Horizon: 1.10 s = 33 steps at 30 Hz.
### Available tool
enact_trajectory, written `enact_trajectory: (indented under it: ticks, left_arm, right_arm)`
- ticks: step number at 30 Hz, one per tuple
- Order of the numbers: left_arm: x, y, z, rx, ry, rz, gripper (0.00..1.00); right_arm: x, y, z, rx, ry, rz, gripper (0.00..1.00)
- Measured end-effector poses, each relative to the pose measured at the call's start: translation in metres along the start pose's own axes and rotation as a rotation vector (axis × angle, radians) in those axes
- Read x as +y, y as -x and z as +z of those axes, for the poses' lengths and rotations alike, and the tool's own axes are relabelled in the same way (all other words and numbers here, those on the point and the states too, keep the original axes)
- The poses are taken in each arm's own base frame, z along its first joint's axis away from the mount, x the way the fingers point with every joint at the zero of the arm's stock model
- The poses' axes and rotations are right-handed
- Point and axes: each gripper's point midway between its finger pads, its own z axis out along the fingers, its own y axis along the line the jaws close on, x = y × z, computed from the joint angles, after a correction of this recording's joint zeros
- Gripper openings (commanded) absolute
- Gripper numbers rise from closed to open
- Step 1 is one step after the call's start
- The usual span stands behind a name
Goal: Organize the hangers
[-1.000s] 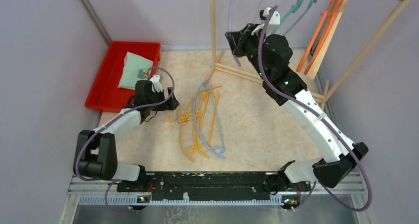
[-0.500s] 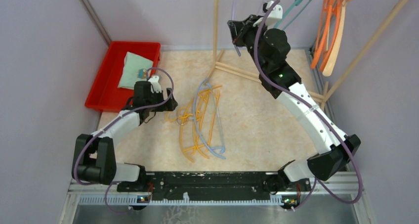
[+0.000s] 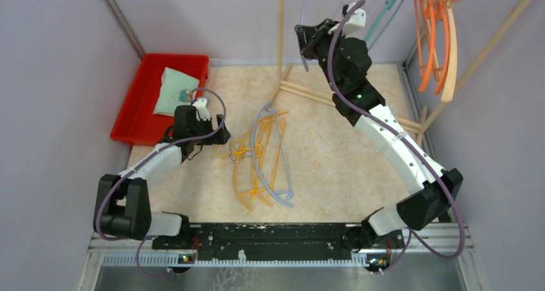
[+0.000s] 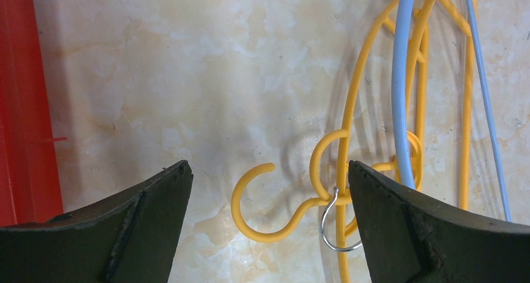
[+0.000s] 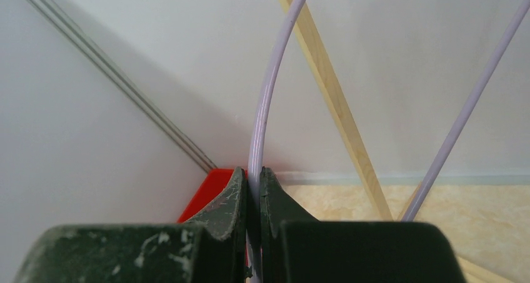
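Right hand (image 5: 253, 178) high near back wall, fingers pinched tight on thin smooth lavender hanger (image 5: 260, 102). Straight wooden pole (image 5: 330, 86) just behind. I see left hand (image 4: 269, 170) spread wide, low over round hook of yellow hanger (image 4: 344, 139). Light blue hanger (image 4: 402, 77) crosses it, in pile on marbled beige bench (image 3: 334, 156). Red tray (image 3: 132, 111) at left, pale purple walls. Since one second ago, orange hangers (image 3: 425, 40) and thick beige hanger (image 3: 452, 53) have turned, loops now showing.
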Motion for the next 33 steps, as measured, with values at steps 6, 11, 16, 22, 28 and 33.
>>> enact_trajectory:
  ticks: [6,11,16,22,28,33]
  left_arm:
    - [0.001,0.000,0.000,-0.001,0.005,0.000,0.99]
    - [0.001,0.000,0.000,-0.002,0.006,0.001,0.99]
    - [0.001,0.000,0.000,-0.001,0.006,0.000,0.99]
    - [0.002,0.000,0.000,-0.002,0.008,0.003,0.99]
    - [0.003,0.000,0.000,-0.003,0.016,0.004,0.99]
    - [0.005,0.001,0.000,-0.004,0.026,0.007,0.99]
  right_arm:
    - [-0.002,-0.006,0.000,0.011,-0.001,0.024,0.00]
    - [-0.002,-0.007,0.000,0.011,-0.003,0.029,0.00]
    - [-0.005,-0.010,0.003,0.013,-0.013,0.025,0.00]
    - [-0.018,-0.027,0.015,0.032,-0.044,0.020,0.00]
    - [-0.029,-0.034,0.026,0.031,-0.068,0.057,0.00]
    - [-0.023,-0.036,0.042,0.039,-0.059,0.086,0.00]
